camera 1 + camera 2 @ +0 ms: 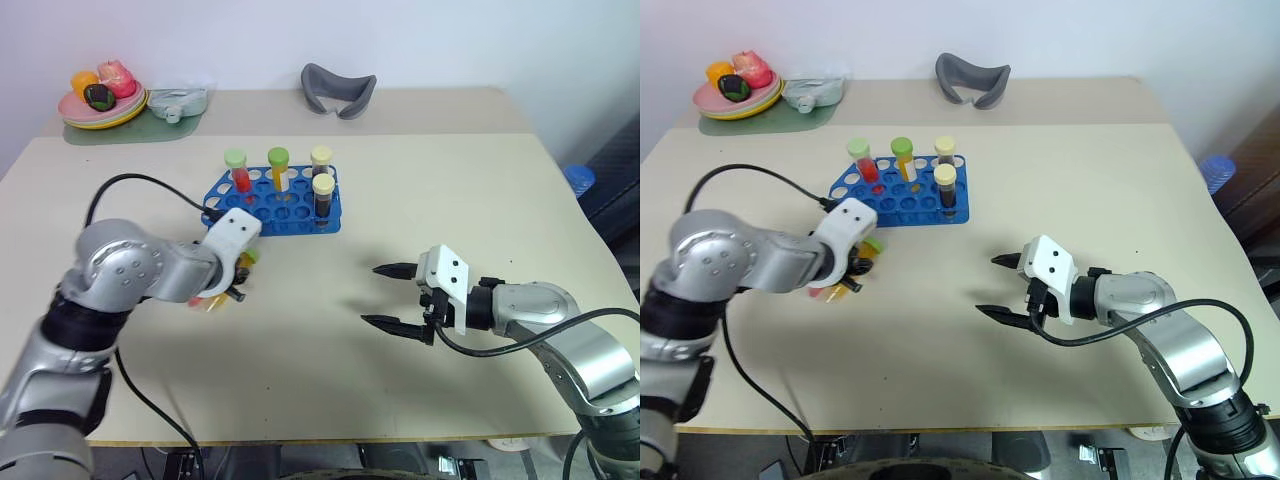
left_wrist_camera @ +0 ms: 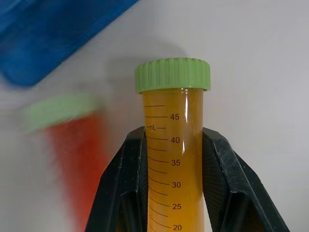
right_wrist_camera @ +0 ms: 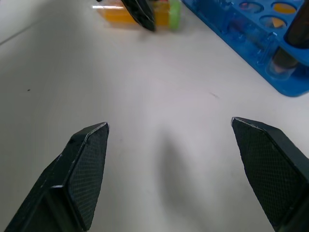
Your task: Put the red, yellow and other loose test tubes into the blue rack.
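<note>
A: What is risking failure here?

B: My left gripper (image 2: pixel 169 183) is clamping the yellow-orange tube (image 2: pixel 173 154) low on the table (image 1: pixel 330 330), near the blue rack (image 1: pixel 285 205); it may slip or knock the rack's four standing tubes (image 1: pixel 322 190). My right gripper (image 1: pixel 395 297) is idling wide apart.

Beige table (image 1: pixel 420 180) against white wall (image 1: pixel 450 40)

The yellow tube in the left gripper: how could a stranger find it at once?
Find the blue rack on the table. Just in front of its left end, the left gripper clamps the yellow tube. Unlike the racked tubes, it is outside the rack, between black fingers.
</note>
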Action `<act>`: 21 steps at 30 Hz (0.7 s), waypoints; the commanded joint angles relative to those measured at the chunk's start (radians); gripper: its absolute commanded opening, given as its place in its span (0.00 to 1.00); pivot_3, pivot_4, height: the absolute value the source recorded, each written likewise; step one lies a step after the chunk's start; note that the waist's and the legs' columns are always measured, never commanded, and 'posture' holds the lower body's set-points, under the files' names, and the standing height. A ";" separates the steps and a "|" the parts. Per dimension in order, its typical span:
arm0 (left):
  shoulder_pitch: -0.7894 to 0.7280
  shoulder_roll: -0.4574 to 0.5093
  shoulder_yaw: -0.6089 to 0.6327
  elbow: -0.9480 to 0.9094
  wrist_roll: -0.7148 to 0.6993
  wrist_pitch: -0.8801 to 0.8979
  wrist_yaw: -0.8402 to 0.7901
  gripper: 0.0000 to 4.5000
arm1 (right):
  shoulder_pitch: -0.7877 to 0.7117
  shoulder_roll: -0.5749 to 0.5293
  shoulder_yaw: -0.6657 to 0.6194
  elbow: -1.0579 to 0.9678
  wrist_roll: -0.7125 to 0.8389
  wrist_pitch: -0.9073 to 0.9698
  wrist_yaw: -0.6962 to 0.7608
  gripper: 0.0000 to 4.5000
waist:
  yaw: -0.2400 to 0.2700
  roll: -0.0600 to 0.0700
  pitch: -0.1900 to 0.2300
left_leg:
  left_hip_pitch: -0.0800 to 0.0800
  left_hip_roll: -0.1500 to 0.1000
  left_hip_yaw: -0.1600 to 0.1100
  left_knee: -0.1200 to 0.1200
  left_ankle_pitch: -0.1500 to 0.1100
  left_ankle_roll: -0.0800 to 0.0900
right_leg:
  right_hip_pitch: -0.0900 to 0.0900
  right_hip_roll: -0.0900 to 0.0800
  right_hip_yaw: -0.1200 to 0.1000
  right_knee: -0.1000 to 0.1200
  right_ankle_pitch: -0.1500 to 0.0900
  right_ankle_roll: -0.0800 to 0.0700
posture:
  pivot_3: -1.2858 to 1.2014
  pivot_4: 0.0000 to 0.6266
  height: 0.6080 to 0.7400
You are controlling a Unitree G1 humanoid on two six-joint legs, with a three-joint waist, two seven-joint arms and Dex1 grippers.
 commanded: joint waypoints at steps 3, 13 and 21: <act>0.119 0.118 0.004 -0.113 0.298 -0.373 -0.353 0.20 | -0.027 0.011 0.005 0.006 -0.005 -0.025 0.008 0.92 | 0.004 0.000 0.000 | 0.000 0.000 0.000 0.000 0.000 0.000 | 0.000 0.000 0.000 -0.001 0.000 0.000 | 0.52 0.24 1.00; 0.448 0.061 0.061 -0.056 0.699 -1.035 -0.717 0.20 | -0.035 0.030 0.022 0.025 -0.020 -0.044 -0.001 0.92 | 0.005 0.000 0.000 | 0.000 0.000 0.001 -0.001 -0.003 0.006 | 0.000 0.000 0.000 -0.002 0.000 0.000 | 0.52 0.24 1.00; 0.530 -0.099 0.200 0.095 0.755 -1.316 -0.863 0.20 | -0.027 0.039 0.016 0.010 -0.022 -0.034 -0.011 0.92 | 0.005 0.000 0.000 | 0.000 0.000 0.001 0.000 -0.003 0.006 | 0.001 -0.001 0.000 -0.001 0.000 0.000 | 0.52 0.24 1.00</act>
